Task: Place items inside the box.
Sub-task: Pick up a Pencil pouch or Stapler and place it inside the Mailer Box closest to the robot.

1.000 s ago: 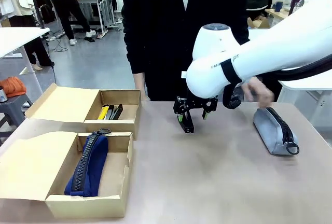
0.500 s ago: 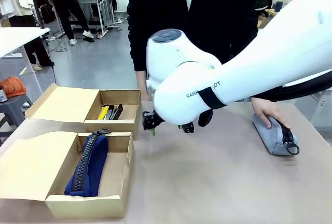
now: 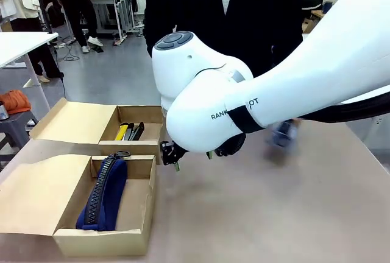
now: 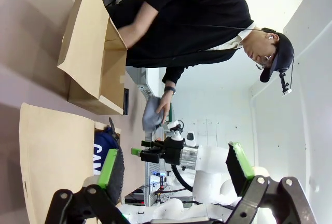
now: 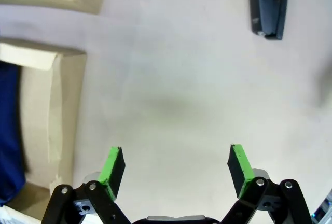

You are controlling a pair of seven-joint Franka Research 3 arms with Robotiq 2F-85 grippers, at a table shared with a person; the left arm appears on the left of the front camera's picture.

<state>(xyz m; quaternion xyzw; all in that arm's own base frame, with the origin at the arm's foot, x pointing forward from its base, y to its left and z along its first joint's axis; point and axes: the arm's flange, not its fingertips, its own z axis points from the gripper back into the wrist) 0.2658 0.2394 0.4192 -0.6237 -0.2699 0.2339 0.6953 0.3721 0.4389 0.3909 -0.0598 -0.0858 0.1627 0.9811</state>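
Two open cardboard boxes stand at the table's left. The near box (image 3: 141, 205) holds a navy zip pouch (image 3: 103, 193). The far box (image 3: 152, 130) holds a slim yellow knife (image 3: 122, 132) and small black tools (image 3: 136, 131). My right gripper (image 3: 173, 153) hangs open and holds nothing, just right of the near box's far corner. From its own wrist it (image 5: 175, 164) looks down on bare table, with a box wall (image 5: 57, 79) and the navy pouch (image 5: 10, 130) at the left. My left gripper (image 4: 174, 164) is open and holds nothing. The person's hand carries a grey pouch (image 3: 280, 134), blurred.
My right arm's white bulk (image 3: 207, 105) hides the middle of the table. A dark oblong object (image 5: 267, 6) lies at the top right of the right wrist view. The person (image 3: 225, 19) stands at the far edge. The tabletop (image 3: 274, 214) in front is bare.
My right arm has swung left across the table towards the boxes, its gripper still open. The person's hand took the grey pouch off the table's right side and moves it leftwards.
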